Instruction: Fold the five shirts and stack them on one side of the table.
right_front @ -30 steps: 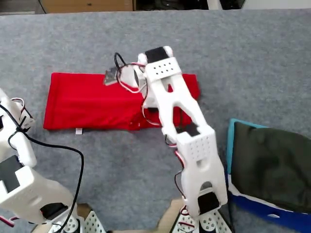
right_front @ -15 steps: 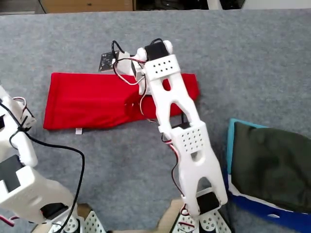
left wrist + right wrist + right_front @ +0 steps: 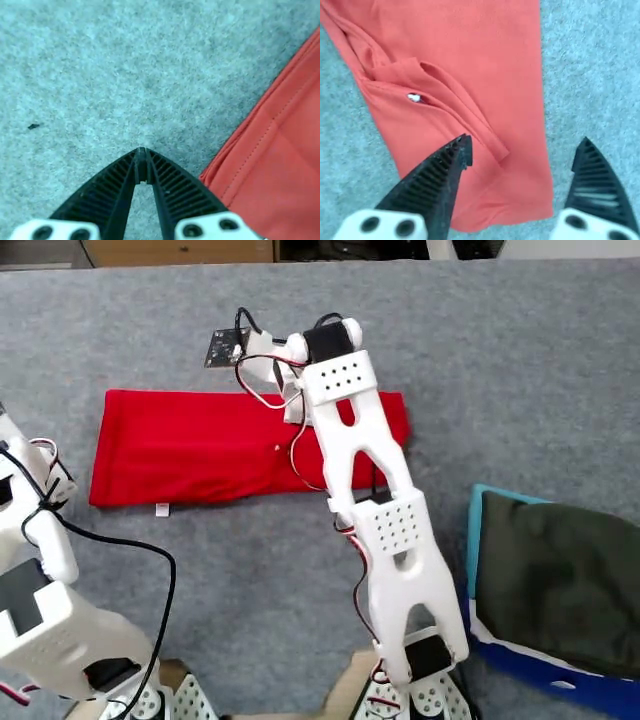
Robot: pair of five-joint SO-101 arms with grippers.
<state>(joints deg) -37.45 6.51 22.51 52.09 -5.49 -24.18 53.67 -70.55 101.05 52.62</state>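
No legible text — the white tag [image 3: 162, 509] on the red shirt [image 3: 190, 450] is too small.

The left claw [image 3: 140, 155] is hanging over the grey table [image 3: 100, 75] with its two black ribbed fingers [image 3: 107, 187] pressed together at the tips, gripping nothing. Just beside it the hemmed edge of a red shirt [image 3: 280, 160] is lying flat on the table, apart from the claw.
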